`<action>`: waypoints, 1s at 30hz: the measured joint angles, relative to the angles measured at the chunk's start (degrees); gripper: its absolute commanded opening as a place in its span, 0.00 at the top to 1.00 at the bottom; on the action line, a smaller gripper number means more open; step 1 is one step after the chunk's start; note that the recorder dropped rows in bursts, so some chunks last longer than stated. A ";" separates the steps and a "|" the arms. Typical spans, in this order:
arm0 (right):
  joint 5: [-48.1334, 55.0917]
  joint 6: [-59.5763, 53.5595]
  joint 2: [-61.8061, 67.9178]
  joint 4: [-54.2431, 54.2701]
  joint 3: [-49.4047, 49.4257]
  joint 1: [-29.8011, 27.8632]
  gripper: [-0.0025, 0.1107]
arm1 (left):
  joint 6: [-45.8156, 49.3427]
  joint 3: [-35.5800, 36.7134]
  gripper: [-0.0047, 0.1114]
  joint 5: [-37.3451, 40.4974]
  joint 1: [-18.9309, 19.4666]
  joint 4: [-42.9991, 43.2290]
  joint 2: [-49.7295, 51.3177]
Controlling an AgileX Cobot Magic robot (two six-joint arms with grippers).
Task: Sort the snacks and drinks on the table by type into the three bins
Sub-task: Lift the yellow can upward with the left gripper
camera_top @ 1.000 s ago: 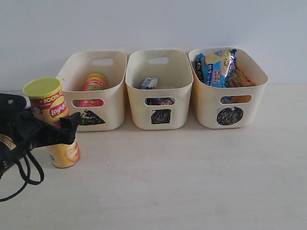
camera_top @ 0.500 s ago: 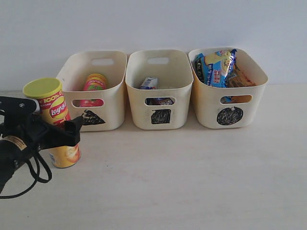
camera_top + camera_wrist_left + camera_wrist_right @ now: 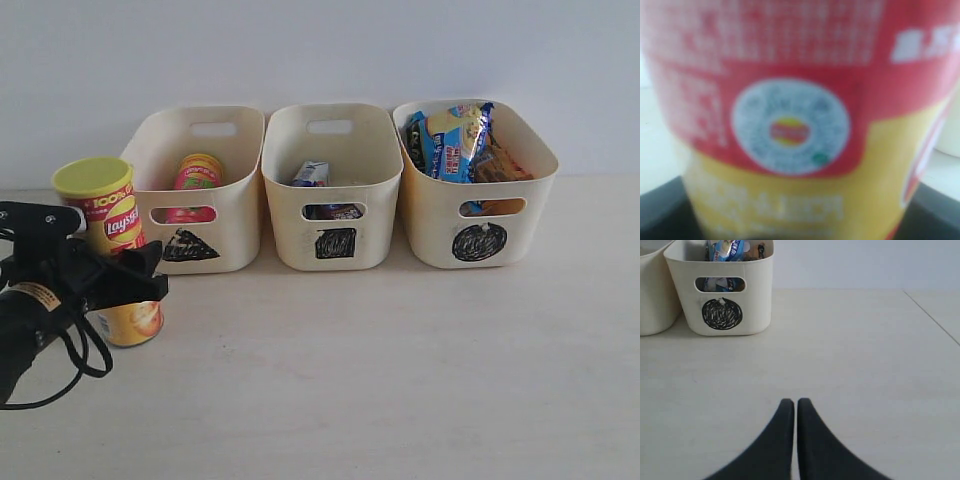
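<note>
Exterior view: the left arm reaches in low from the left edge, and the left gripper (image 3: 118, 262) straddles the middle of the yellow Lay's tube (image 3: 108, 215). The tube stands on the table (image 3: 400, 350), near the front-left corner of the triangle bin (image 3: 240, 200). The jaws press the tube. Right wrist view: the right gripper (image 3: 795, 402) points along the table, fingers pressed together.

The left wrist view shows little but the yellow Lay's tube (image 3: 790, 165), very close and blurred. Carries a red upper band with white lettering too soft to read, a round white badge (image 3: 790, 127) with a small red-and-yellow mark at its middle, and a yellow lower part. Sits between the dark fingers (image 3: 662, 205) of the hand (image 3: 799, 225), seemingly touching both. Leaves a sliver of pale worktop (image 3: 652, 145) at one edge.
</note>
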 measured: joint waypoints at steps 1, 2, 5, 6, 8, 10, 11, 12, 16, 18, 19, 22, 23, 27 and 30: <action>0.00 0.00 0.00 0.00 0.00 0.00 0.98 | 0.00 0.11 0.92 0.00 0.00 -0.40 0.00; 0.00 0.00 0.00 0.00 0.00 0.00 0.98 | 0.00 0.38 0.92 -0.34 0.00 -0.88 0.00; 0.00 0.00 0.00 0.00 0.00 0.00 0.98 | 0.00 1.32 0.92 -0.47 0.00 -2.37 -0.75; 0.00 0.00 0.00 0.00 0.00 0.00 0.98 | 0.10 1.95 0.92 -0.37 0.00 -2.96 -1.34; 0.00 0.00 0.00 0.00 0.00 0.00 0.98 | 0.10 3.15 0.92 0.15 0.00 -3.55 -2.93; 0.00 0.00 0.00 0.00 0.00 0.00 0.98 | 0.10 4.30 0.92 0.62 0.00 -3.65 -5.07; 0.00 0.00 0.00 0.00 0.00 0.00 0.98 | 0.10 4.68 0.92 1.15 0.00 -3.65 -6.52; 0.00 0.00 0.00 0.00 0.00 0.00 0.98 | 0.10 5.00 0.92 2.13 0.00 -3.83 -8.11; 0.00 0.00 0.00 0.00 0.00 0.00 0.98 | 0.10 5.24 0.92 8.89 0.00 -5.56 -15.16; 0.00 0.00 0.00 0.00 0.00 0.00 0.98 | 0.10 5.24 0.92 12.09 0.00 -6.59 -18.97; 0.00 0.00 0.00 0.00 0.00 0.00 0.98 | 0.10 5.24 0.92 13.34 0.00 -6.83 -20.48; 0.00 0.00 0.00 0.00 0.00 0.00 0.98 | 0.21 3.54 0.92 21.03 0.00 -7.04 -25.29; 0.00 0.00 0.00 0.00 0.00 0.00 0.98 | 0.47 1.72 0.92 25.76 0.00 -7.17 -26.65; 0.00 0.00 0.00 0.00 0.00 0.00 0.98 | 3.44 -6.08 0.92 40.60 0.00 -7.26 -29.77; 0.00 0.00 0.00 0.00 0.00 0.00 0.98 | 4.64 -12.65 0.92 48.68 0.00 -7.26 -30.17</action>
